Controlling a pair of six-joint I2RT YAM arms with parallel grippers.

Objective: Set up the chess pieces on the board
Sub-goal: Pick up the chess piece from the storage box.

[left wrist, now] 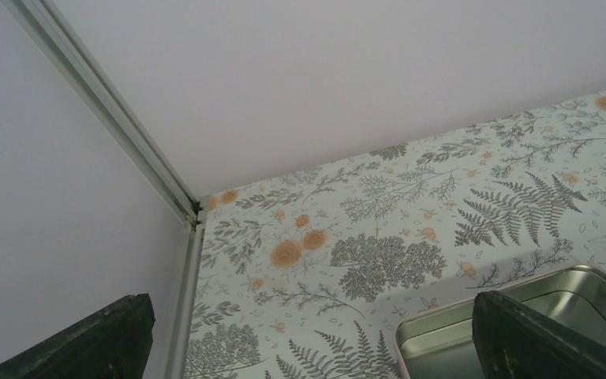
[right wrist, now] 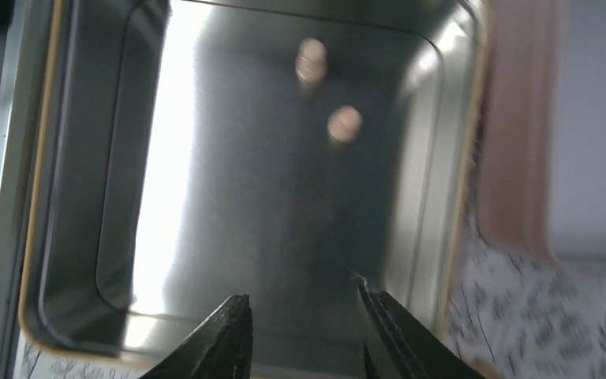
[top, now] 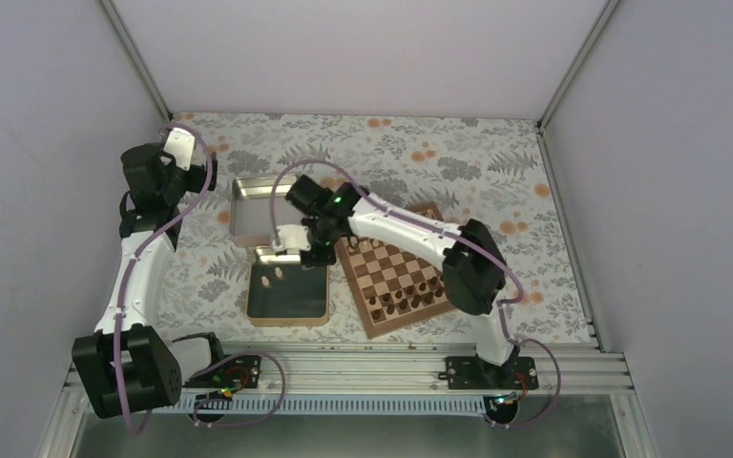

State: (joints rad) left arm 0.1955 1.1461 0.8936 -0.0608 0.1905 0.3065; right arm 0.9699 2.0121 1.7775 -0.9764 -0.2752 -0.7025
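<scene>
Dark pieces stand on the board; two pale chess pieces lie in the tin beside its left edge (unplaced), below empty, parted right fingers; left fingers spread, empty

Even soft light, bright glare on tin, right wrist view blurred

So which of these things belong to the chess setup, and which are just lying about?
In the job:
pale pieces, two in the near tin
board
dark pieces, standing on the board
right gripper, open over that tin

Lying about:
far tin
floral cloth
left gripper, open, off at the far left
</scene>
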